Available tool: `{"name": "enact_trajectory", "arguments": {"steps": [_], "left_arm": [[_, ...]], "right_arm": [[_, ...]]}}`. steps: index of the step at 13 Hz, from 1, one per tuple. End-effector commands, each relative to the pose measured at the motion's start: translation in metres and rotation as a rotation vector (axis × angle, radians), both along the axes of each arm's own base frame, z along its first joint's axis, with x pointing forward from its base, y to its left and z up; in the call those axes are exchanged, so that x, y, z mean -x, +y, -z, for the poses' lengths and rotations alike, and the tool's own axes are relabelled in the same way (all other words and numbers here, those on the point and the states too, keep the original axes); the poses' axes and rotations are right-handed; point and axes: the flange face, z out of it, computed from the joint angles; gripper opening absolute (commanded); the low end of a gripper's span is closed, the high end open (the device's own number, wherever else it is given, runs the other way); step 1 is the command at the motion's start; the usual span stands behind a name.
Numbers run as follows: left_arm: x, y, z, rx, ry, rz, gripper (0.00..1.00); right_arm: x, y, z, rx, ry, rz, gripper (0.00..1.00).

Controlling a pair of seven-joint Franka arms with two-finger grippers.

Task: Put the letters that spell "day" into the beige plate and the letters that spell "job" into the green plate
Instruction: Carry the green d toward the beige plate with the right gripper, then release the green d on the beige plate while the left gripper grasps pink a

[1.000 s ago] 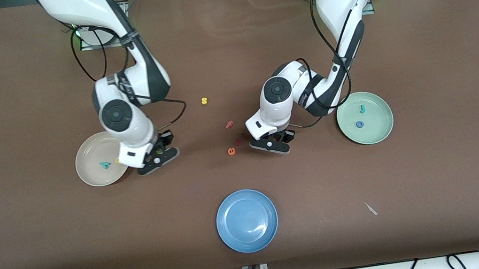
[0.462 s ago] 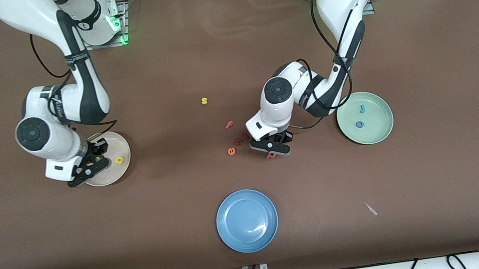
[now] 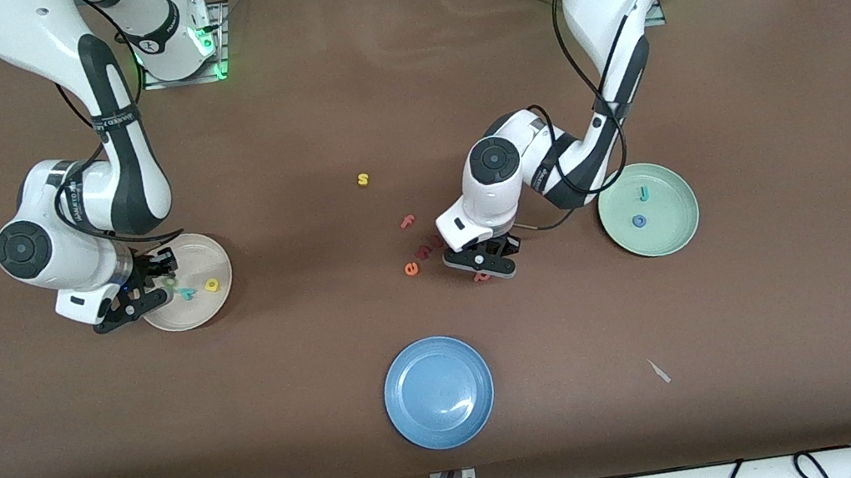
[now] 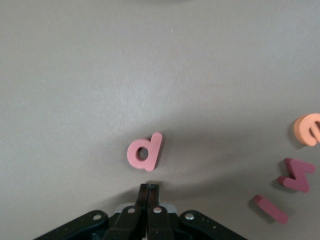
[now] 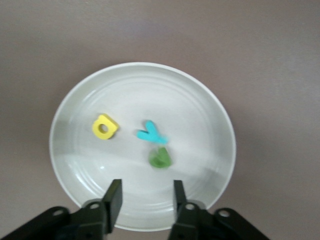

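Observation:
The beige plate (image 5: 200, 105) (image 3: 202, 260) holds the yellow letter (image 5: 105, 126) (image 3: 211, 285), the teal y (image 5: 151, 132) (image 3: 186, 292) and the dark green letter (image 5: 160, 157). My right gripper (image 5: 146, 190) (image 3: 146, 291) hangs open and empty over that plate's rim. The green plate (image 3: 678, 235) holds the light blue j (image 3: 643, 194) and the dark blue o (image 3: 639, 221). The salmon d-shaped letter (image 4: 145, 152) (image 3: 482, 276) lies on the table just in front of my left gripper (image 4: 149, 186) (image 3: 483, 260), which is shut on nothing.
A blue plate (image 3: 438, 391) sits near the front edge. An orange e (image 3: 411, 268) (image 4: 309, 130), dark red letters (image 4: 298, 175), a salmon f (image 3: 408, 221) and a yellow s (image 3: 363, 179) lie mid-table. A small scrap (image 3: 659, 370) lies toward the left arm's end.
The right arm swung across the beige plate toward its own end of the table and opened; the green letter now shows in the plate. The left gripper closed, and the salmon letter shows beside it.

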Motion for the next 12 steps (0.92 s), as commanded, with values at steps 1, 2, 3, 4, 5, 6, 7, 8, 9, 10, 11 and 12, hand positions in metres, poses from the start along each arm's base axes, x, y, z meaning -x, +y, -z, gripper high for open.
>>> {"name": "enact_trajectory", "arguments": {"steps": [1,2,3,4,5,6,7,8,9,10,11,12], "left_arm": [[-0.015,-0.002,-0.02,-0.003,-0.046,0.056,0.79],[-0.026,0.003,-0.025,0.002,-0.061,0.081,0.9],[-0.03,0.004,-0.029,0.0,-0.07,0.126,0.91],[-0.032,0.007,-0.026,-0.011,-0.071,0.181,0.9],[-0.035,0.014,-0.02,-0.018,-0.064,0.222,0.86],[-0.034,0.014,-0.015,-0.022,-0.058,0.244,0.85],[-0.033,0.014,-0.008,-0.022,-0.052,0.249,0.83],[-0.033,0.012,-0.005,-0.021,-0.051,0.253,0.82],[-0.033,0.011,-0.001,-0.023,-0.047,0.269,0.81],[-0.032,0.01,0.002,-0.023,-0.044,0.278,0.8],[-0.03,0.009,0.007,-0.022,-0.036,0.275,0.79],[-0.03,0.009,0.009,-0.017,-0.033,0.272,0.78]], "right_arm": [[-0.012,0.024,-0.027,-0.047,0.03,0.029,1.0],[-0.015,0.03,-0.036,-0.05,0.046,0.056,1.0],[-0.019,0.038,-0.043,-0.051,0.049,0.065,1.0],[-0.021,0.048,-0.05,-0.049,0.044,0.076,1.0],[-0.023,0.057,-0.054,-0.042,0.037,0.099,1.0],[-0.022,0.071,-0.059,-0.035,0.044,0.126,1.0],[-0.022,0.083,-0.067,-0.03,0.055,0.155,1.0],[-0.024,0.089,-0.074,-0.027,0.066,0.174,1.0],[-0.025,0.093,-0.08,-0.025,0.071,0.19,1.0],[-0.025,0.098,-0.083,-0.025,0.079,0.201,1.0],[-0.023,0.102,-0.083,-0.016,0.086,0.24,1.0],[-0.021,0.107,-0.084,-0.009,0.089,0.271,1.0]]}}
